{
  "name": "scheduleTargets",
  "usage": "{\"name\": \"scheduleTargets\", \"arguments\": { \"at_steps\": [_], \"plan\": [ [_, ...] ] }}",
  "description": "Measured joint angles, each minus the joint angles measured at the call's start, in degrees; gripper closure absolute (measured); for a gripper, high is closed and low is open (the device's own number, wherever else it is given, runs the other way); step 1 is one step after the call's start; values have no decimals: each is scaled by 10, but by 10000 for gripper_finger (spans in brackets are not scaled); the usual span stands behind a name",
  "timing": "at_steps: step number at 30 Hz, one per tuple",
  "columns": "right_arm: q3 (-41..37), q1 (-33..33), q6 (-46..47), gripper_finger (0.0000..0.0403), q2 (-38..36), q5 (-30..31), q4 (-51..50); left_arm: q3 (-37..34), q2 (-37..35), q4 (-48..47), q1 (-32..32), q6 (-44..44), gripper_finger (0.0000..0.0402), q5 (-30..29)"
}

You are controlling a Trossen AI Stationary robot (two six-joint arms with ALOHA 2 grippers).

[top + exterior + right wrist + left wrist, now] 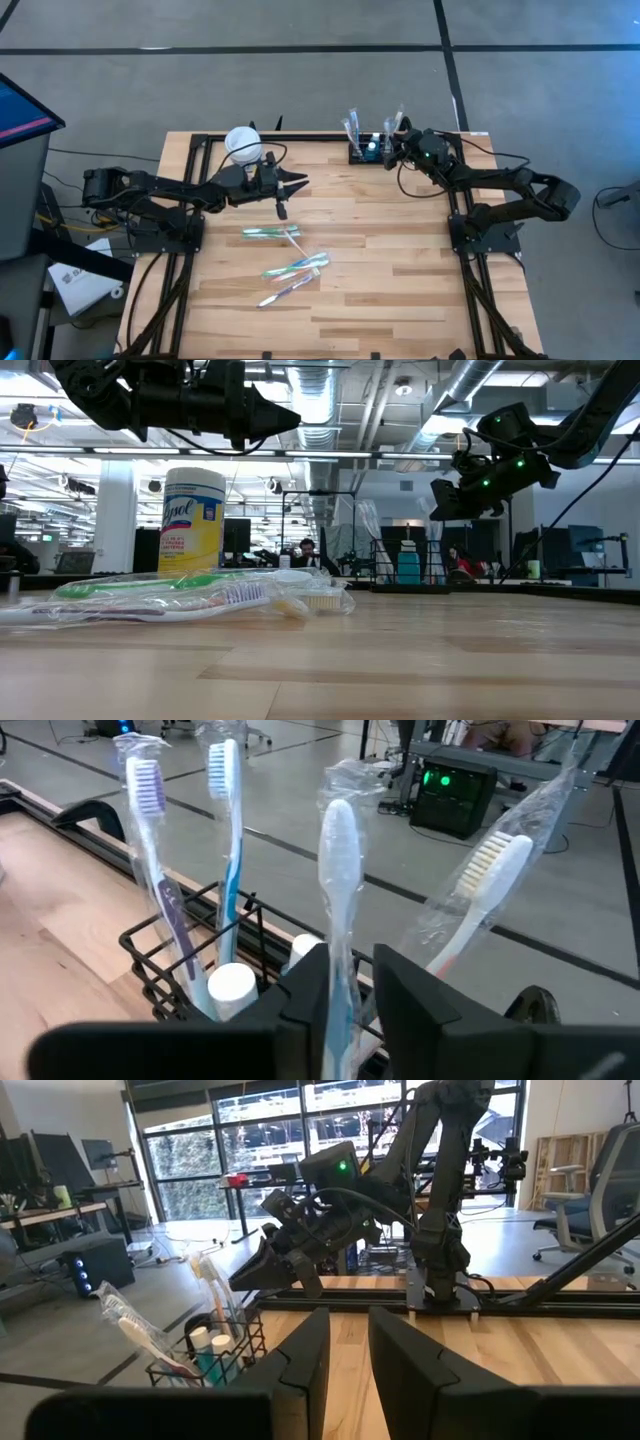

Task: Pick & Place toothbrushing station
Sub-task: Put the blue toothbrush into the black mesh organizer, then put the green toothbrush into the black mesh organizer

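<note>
Black steel and pale wood frame this tabletop scene. At far left in the overhead view, a white round tub [242, 141] with a yellow label stands just beside the left arm, whose left gripper [292, 184] hovers above the butcher-block table [400, 270], its fingers a narrow gap apart and holding nothing. Just right of it, near the table's middle, several toothbrushes [290, 265] in crinkled clear wrappers lie flat on the planks. Farther right, at the table's back edge, sits the toothbrushing station [365, 152], a low black wire-mesh caddy with wrapped brushes standing upright in it. The right gripper [345, 982] hangs directly over the caddy, its fingers parted slightly on either side of a wrapped white brush handle [338, 910]; whether they press it cannot be told.

The caddy looks light and rigid, but its thin wire offers little surface, and the tall brushes make it top-heavy and likely to rattle. The rim wire on a long side looks the safest hold, with the lift kept level.
</note>
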Motion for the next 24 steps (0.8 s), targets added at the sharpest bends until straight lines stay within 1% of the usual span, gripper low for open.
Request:
{"name": "scheduleTargets", "arguments": {
  "at_steps": [3,6,13,18,24],
  "plan": [
    [0,0,0,310,-5,0,0,0,0,-12,0,0,335,0],
    [0,3,0,301,-23,0,-1,0,0,-28,-1,0,335,0],
    [0,35,0,301,-93,0,-35,0,0,-68,-2,-17,335,0],
    [0,73,0,300,-132,0,-51,0,0,-122,-2,-16,335,44],
    [0,119,0,300,-143,0,-50,0,0,-214,-2,-28,335,79]
  ]
}}
